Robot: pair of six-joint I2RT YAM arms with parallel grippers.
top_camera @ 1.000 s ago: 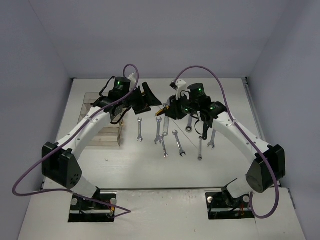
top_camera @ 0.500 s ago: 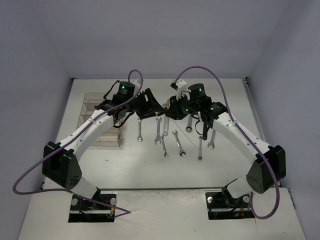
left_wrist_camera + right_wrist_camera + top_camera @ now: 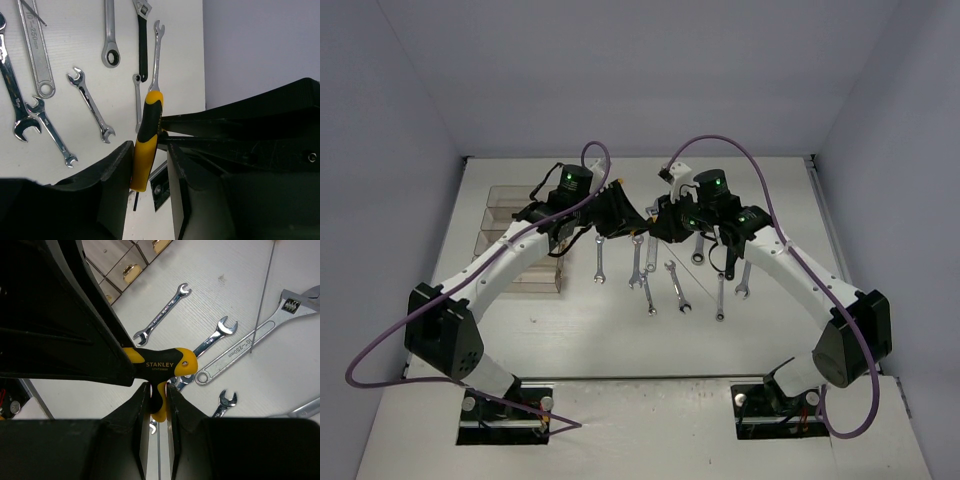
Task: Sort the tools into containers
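My right gripper point(image 3: 157, 387) is shut on the stem of a yellow-black T-handle tool point(image 3: 160, 364) and holds it in the air above the wrenches. My left gripper point(image 3: 149, 150) is open with its fingers on either side of the handle's end point(image 3: 146, 140); the handle lies against one finger and a gap shows at the other. In the top view the two grippers meet at mid-table, left point(image 3: 625, 213) and right point(image 3: 658, 218). Several silver wrenches point(image 3: 636, 260) lie below them. The clear bins point(image 3: 515, 240) stand at the left.
A large adjustable wrench point(image 3: 35, 47), a ratchet wrench point(image 3: 109, 35) and a black-handled wrench point(image 3: 142, 40) lie on the table. A thin rod point(image 3: 262, 295) lies across the large wrench. Yellowish items show inside the bins point(image 3: 131, 272). Walls enclose the table.
My left gripper has moved right to the right gripper and now has its fingers around the handle's end. The right arm has barely moved.
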